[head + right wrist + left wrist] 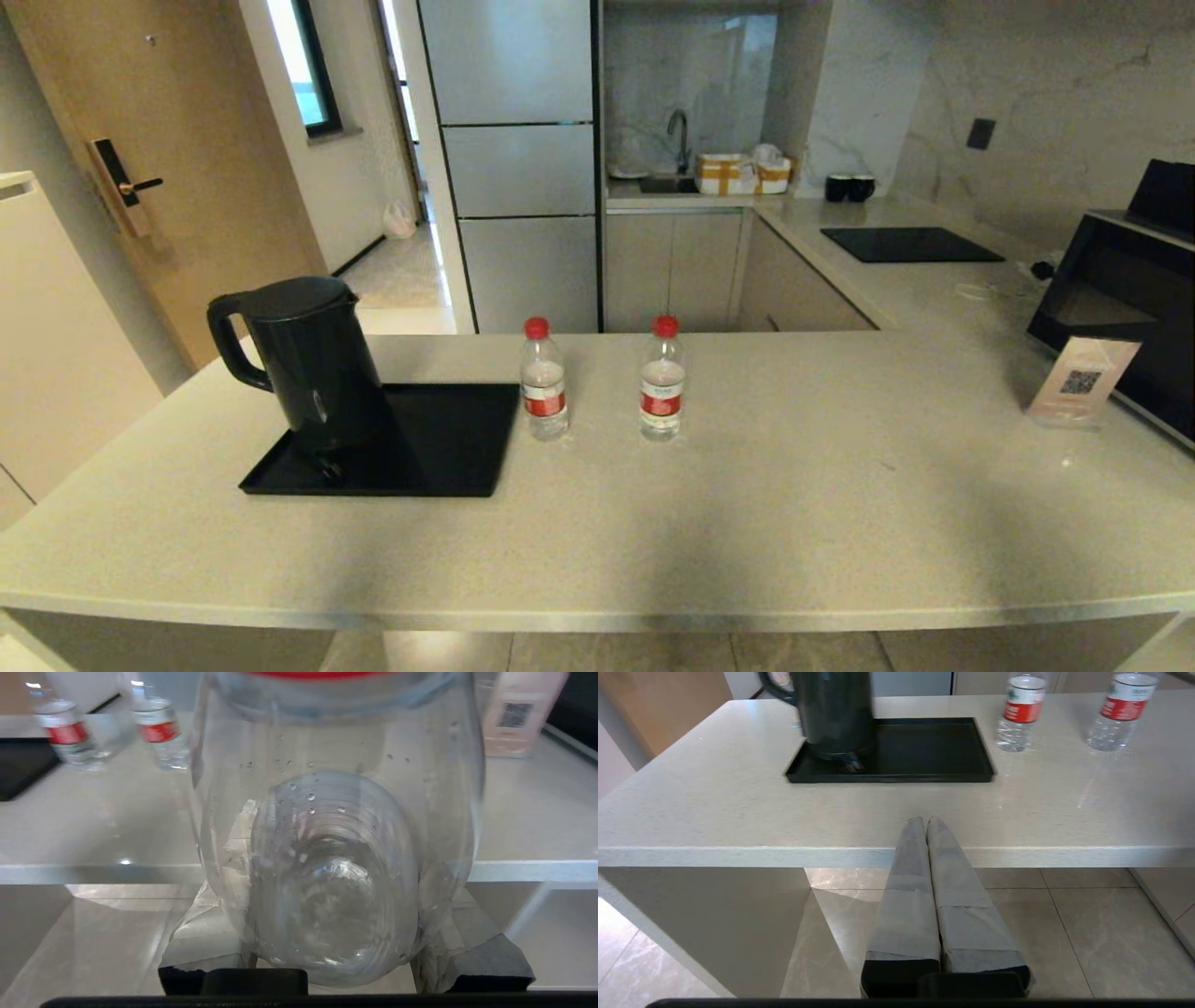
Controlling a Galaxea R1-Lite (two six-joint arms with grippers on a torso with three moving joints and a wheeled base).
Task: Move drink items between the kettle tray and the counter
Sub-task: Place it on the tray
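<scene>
tray (448, 439): kettle (308, 359) only | worktop (794, 485): two bottles (544, 378) (662, 378) beside it | right pincer (327, 914): grasping third bottle (336, 812), short of the edge | left pincer (924, 823): clenched, empty | placing seems left

Soft indoor light, broad shadows across glossy counter (794, 523).

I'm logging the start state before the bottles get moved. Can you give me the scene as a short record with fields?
kettle tray: on the counter, holding only the black kettle
bottles on counter: two, upright, right of the tray: left bottle, right bottle
third bottle: held in the right tool, short of the counter edge
left tool: shut, empty, at the counter edge
</scene>
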